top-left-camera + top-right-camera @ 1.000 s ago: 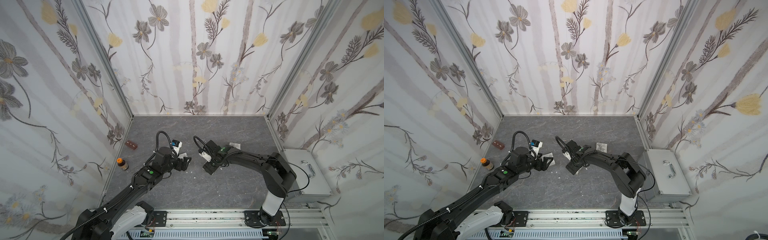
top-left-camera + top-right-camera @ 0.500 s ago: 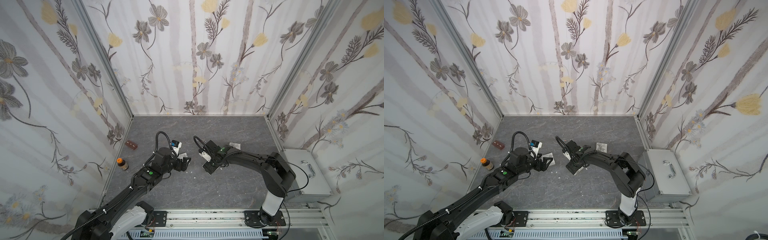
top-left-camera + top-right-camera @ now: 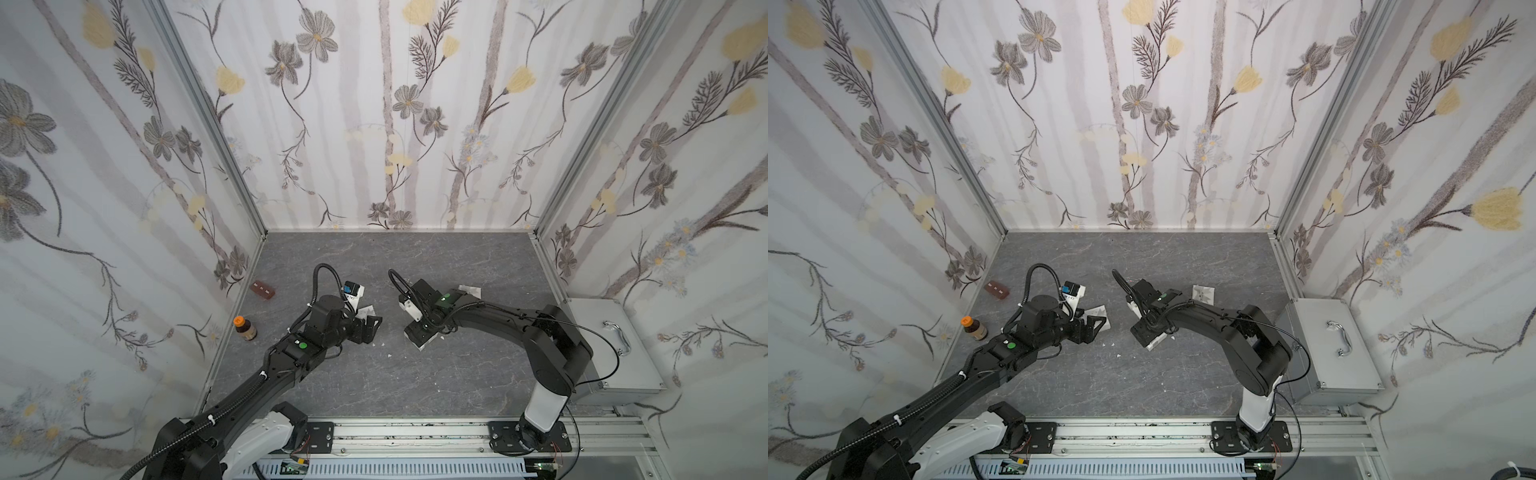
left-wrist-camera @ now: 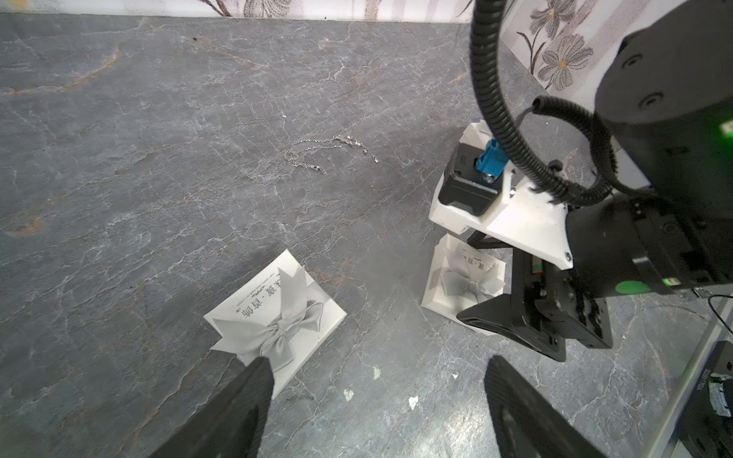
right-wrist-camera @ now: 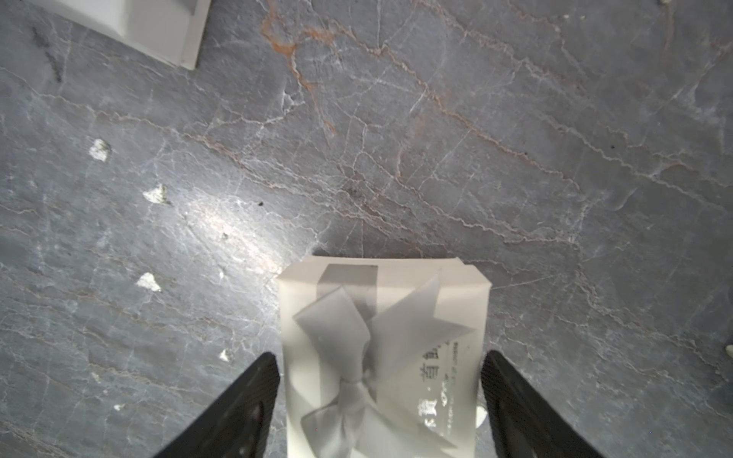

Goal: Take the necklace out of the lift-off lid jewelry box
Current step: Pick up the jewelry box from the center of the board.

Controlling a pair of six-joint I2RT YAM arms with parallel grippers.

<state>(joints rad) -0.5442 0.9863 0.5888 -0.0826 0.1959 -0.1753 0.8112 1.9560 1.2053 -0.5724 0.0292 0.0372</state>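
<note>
Grey bench [image 3: 415,395], in a top view, lies under my left tool [image 3: 374,328], spread and empty, and my right tool [image 3: 417,332], low over the jewelry box [image 3: 428,341]; the left wrist view shows the necklace [image 4: 329,152] loose on the bench, outside the box; the right wrist view shows my jaws flanking the box [image 5: 380,337], pinching or not I cannot tell, so a loose lift could tip it.

The right gripper [image 5: 380,356] has shifted slightly over the bow-topped jewelry box [image 5: 396,285] on the counter [image 5: 476,158], and its fingers [image 5: 254,396] have drawn in from a wider stance to bear against the box's two opposite sides.
</note>
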